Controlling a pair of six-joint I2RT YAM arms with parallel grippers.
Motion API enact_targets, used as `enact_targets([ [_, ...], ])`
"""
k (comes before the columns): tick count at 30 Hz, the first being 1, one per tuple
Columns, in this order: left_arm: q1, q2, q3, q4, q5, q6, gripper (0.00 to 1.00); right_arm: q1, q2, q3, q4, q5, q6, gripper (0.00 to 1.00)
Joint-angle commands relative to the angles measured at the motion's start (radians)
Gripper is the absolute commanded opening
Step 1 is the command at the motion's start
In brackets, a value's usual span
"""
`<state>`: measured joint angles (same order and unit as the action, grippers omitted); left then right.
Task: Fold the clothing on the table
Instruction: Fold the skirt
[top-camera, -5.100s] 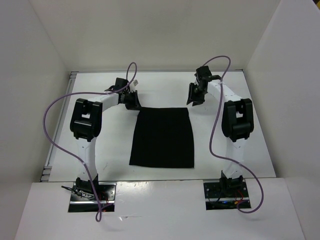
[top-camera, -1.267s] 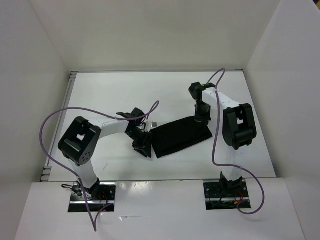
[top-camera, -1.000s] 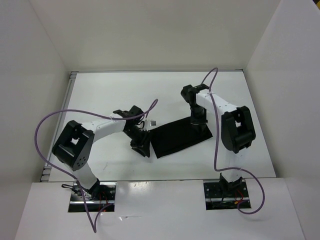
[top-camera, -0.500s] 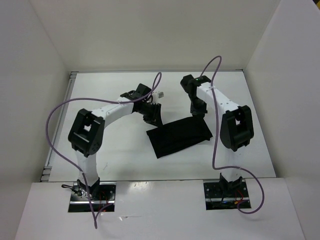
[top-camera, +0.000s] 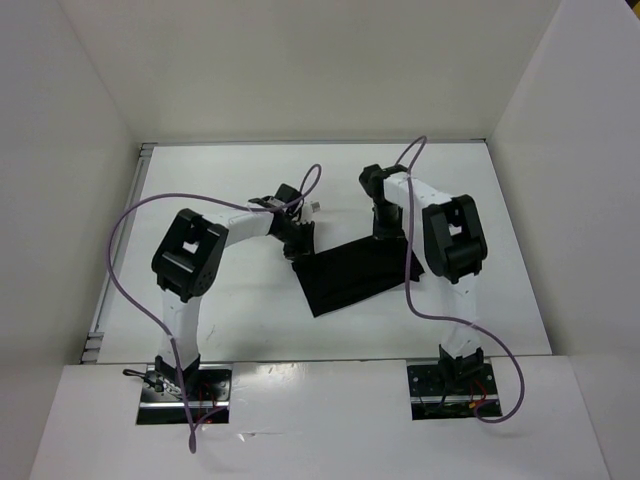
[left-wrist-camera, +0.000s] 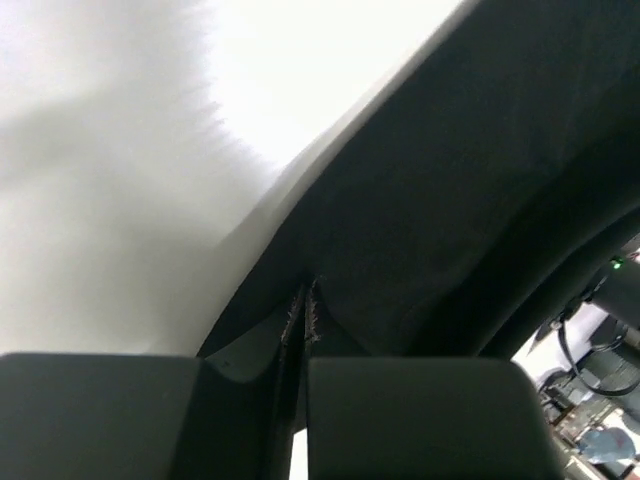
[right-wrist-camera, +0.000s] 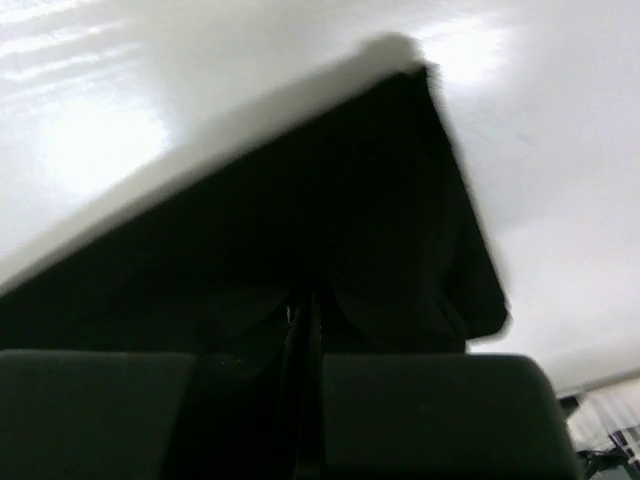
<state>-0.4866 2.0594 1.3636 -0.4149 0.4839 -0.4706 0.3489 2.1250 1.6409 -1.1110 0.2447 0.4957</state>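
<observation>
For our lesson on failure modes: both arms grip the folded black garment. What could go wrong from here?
The left fingers pinch only the very edge of the black garment, so it might slip out when lifted. The right fingers may hold just one layer, which could open the fold.

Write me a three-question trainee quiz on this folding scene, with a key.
1. Fill in: the black clothing lies on the white ____.
2. Choose: the left tool pinches the clothing at A) its far left corner, B) its near edge, C) nowhere.
3. True or false: the right tool hangs open, clear of the clothing.

Key:
1. table
2. A
3. False. It is shut on the far edge.
</observation>
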Motion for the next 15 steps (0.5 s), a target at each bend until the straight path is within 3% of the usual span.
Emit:
enact_targets([
  [1, 0.048, -0.007, -0.038, 0.011, -0.077, -0.023, 0.07, -0.007, 0.047, -0.012, 0.088, -0.090, -0.042, 0.08],
  [9, 0.203, 0.064, 0.075, 0.042, -0.099, -0.043, 0.06, 0.015, 0.067, -0.039, 0.162, -0.343, -0.071, 0.07],
  [15, 0.250, 0.107, 0.253, 0.010, -0.076, -0.033, 0.06, 0.042, 0.009, -0.053, 0.189, -0.375, -0.094, 0.06],
])
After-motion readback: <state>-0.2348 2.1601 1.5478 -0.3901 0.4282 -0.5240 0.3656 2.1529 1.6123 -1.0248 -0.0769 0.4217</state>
